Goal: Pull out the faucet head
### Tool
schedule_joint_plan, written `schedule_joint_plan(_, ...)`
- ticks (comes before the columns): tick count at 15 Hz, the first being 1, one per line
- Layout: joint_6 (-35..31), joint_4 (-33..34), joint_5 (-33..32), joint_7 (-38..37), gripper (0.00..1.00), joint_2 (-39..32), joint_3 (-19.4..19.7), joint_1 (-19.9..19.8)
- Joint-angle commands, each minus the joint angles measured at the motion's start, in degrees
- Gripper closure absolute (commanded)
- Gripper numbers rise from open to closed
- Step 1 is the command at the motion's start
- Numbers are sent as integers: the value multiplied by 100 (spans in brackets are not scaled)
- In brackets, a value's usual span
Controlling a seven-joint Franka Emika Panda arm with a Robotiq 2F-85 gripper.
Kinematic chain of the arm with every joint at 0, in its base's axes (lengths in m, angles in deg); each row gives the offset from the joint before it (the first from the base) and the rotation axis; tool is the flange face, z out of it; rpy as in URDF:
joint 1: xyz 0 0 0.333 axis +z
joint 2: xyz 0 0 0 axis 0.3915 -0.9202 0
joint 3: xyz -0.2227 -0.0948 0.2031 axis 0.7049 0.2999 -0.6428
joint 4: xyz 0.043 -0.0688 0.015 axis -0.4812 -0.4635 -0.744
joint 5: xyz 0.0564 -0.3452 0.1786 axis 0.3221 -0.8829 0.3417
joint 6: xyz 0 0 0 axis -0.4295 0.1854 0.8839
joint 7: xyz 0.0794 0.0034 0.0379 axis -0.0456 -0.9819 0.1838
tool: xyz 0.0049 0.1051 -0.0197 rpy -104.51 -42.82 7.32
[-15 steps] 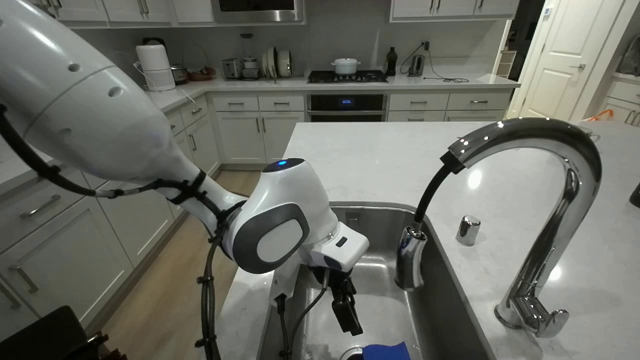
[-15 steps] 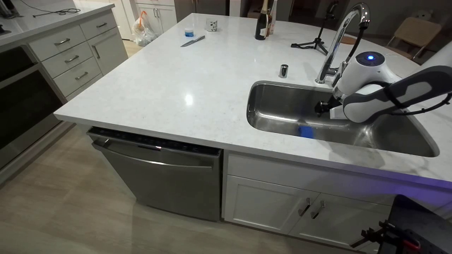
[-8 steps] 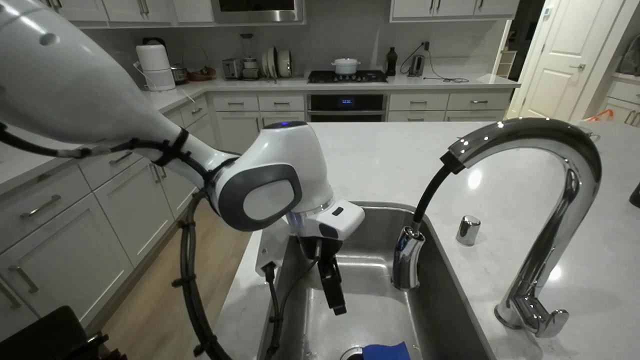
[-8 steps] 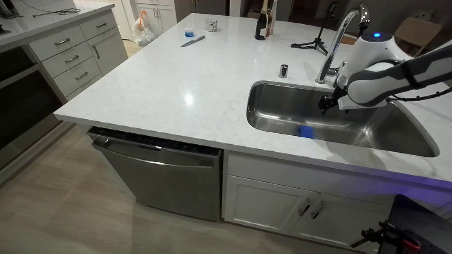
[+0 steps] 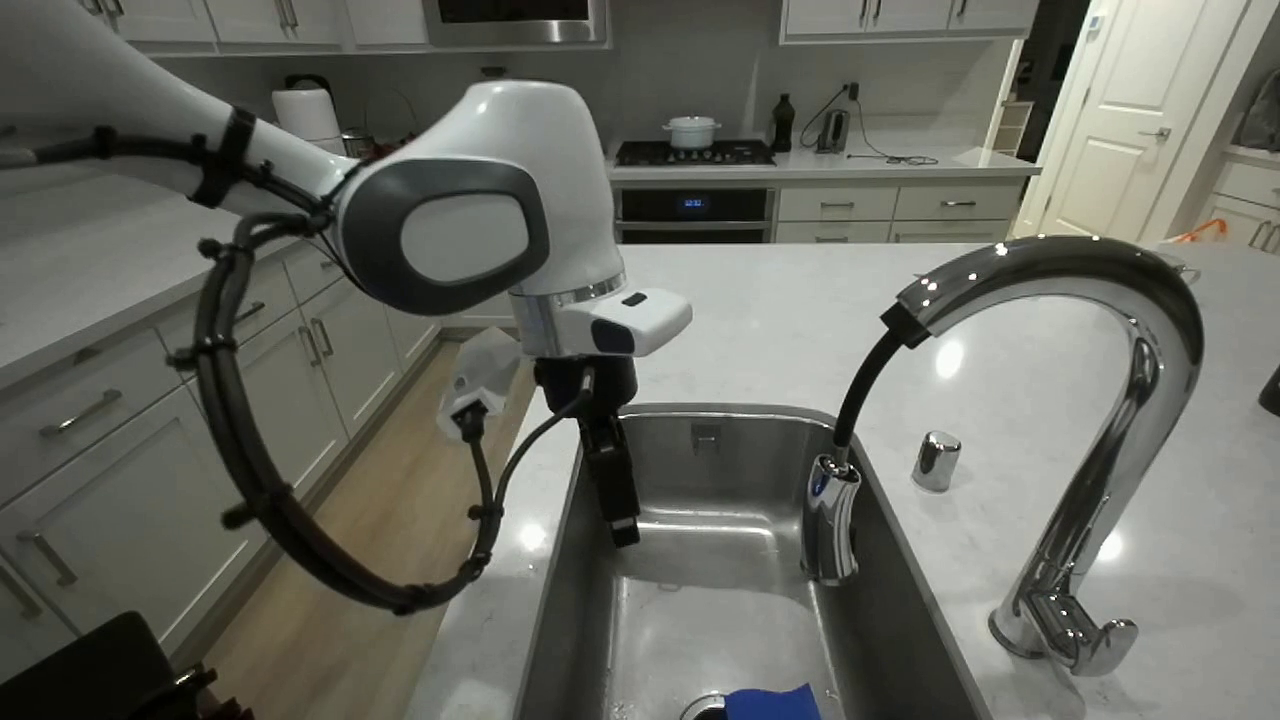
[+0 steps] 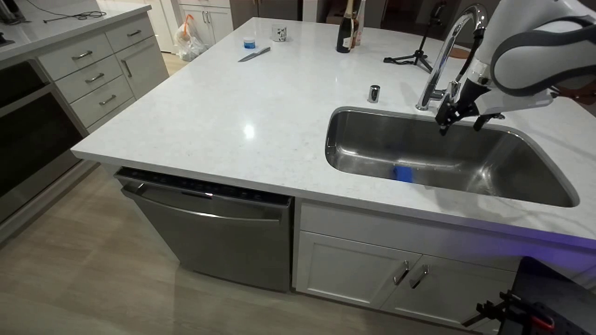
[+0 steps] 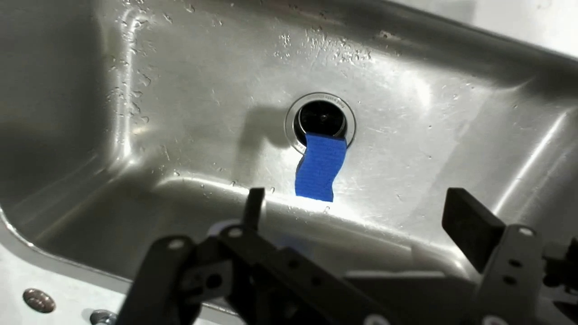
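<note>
The chrome faucet head hangs below the arched spout on a black hose. It is pulled out of the spout and hangs nearly upright over the sink's side in an exterior view. My gripper is well apart from it, over the opposite side of the sink. In an exterior view my gripper is above the sink and covers much of the faucet head. In the wrist view my gripper has its fingers wide apart with nothing between them. The faucet head is not clearly visible there.
A blue piece of cloth or sponge lies partly over the drain in the steel sink. A short chrome cap stands on the counter. A knife, bottles and a small tripod stand farther back.
My arm and gripper have risen and moved away from the faucet head, toward the opposite side of the sink. The faucet head has swung slightly on its hose.
</note>
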Motion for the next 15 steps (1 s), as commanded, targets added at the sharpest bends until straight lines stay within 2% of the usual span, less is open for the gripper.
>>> schedule_joint_plan(1, 691, 80, 93, 313, 0, 433, -236, -123)
schedule_joint_plan(3, 1039, 191, 135, 370, 0, 529, -320, -131)
schedule_joint_plan(4, 693, 104, 14, 188, 0, 388, -318, -174)
schedule_joint_plan(6, 861, 146, 19, 197, 0, 470, -365, -177)
schedule_joint_plan(15, 868, 146, 19, 199, 0, 477, -371, -187)
